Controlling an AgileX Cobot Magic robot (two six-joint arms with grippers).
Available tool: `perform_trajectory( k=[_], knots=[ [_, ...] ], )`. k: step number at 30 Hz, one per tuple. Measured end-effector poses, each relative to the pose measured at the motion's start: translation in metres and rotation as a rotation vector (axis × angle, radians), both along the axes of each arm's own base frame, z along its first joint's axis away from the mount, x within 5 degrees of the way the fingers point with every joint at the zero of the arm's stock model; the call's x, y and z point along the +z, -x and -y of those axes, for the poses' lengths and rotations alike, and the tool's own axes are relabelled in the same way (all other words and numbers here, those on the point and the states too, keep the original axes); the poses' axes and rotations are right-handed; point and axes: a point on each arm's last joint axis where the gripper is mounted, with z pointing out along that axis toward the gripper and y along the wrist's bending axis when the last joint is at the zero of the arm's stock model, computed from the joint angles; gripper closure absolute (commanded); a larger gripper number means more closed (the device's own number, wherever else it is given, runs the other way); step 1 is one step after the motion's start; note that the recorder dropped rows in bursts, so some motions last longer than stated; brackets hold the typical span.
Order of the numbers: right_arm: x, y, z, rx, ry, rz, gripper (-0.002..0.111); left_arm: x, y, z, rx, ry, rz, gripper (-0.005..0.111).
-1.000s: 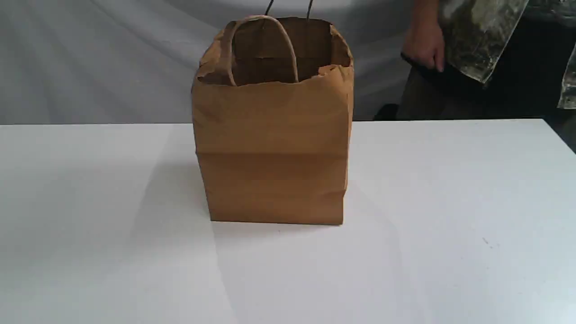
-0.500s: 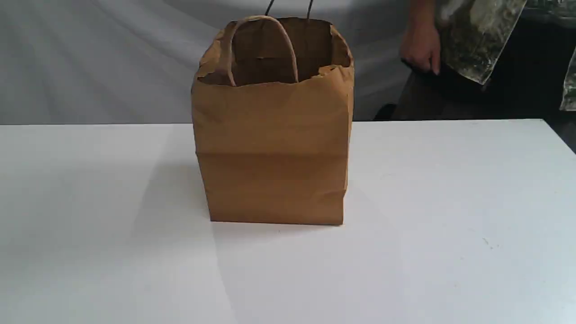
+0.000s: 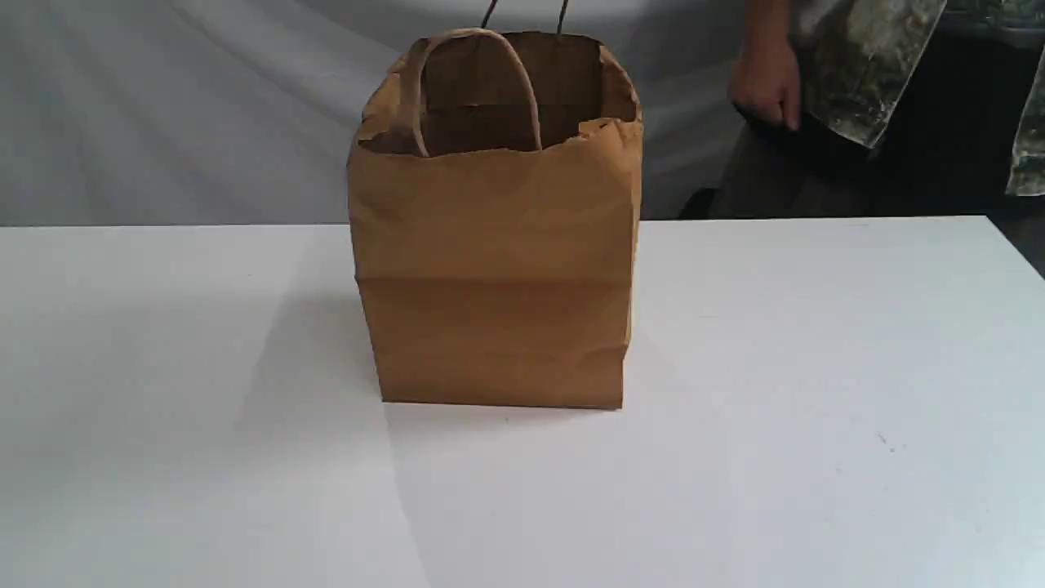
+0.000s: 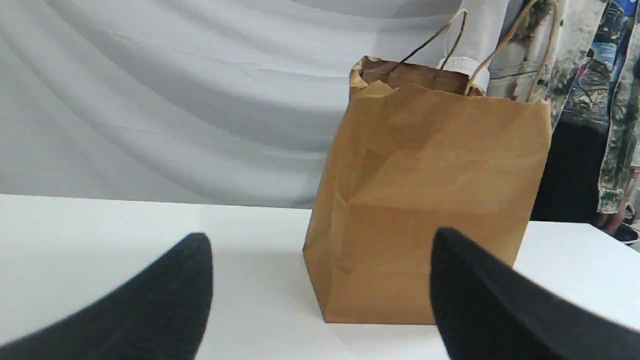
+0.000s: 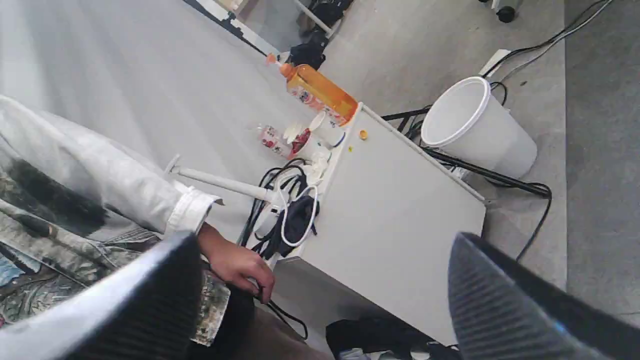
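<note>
Change: the paper bag point(image 3: 490, 278) has not moved; only the bystander's hand point(image 3: 767, 86) and shirt hem behind the table have shifted slightly.
Progress: by my reading nothing is in hand yet. The bag is untouched, and neither arm shows in the exterior view.
Table point(image 3: 816, 367): white, bearing only the bag.
Bag position: upright at the table's middle, toward the far edge, mouth open and its rim crumpled.
Bag contents: only inner paper walls show; the bottom is hidden, so I cannot tell.
Handles: the near handle point(image 3: 478, 82) arches up above the mouth, and the far one stands up.
Left gripper point(image 4: 319, 235): jaws spread wide with nothing between them. It faces the bag's side and is clearly apart from it.
Right gripper point(image 5: 324, 237): jaws also wide apart and holding nothing. It is turned away from the bag toward a side cabinet point(image 5: 395, 215).
Bucket point(image 5: 475, 125): white, on the floor beside the cabinet; the visible interior looks bare.
Bottle point(image 5: 320, 92): orange, standing at the cabinet's far end.
</note>
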Motion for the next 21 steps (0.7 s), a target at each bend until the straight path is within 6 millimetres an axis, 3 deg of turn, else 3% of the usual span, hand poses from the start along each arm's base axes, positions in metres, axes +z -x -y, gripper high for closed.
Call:
perform_trajectory(
  k=[8, 21],
  knots=[
    [0.0, 0.0, 0.0, -0.003, -0.005, -0.001, 0.04, -0.001, 0.001, -0.002, 0.026, -0.099, 0.019, 0.043],
    [0.0, 0.0, 0.0, -0.003, -0.005, -0.001, 0.04, 0.0, -0.001, -0.016, 0.282, -0.111, 0.018, 0.043]
  ],
)
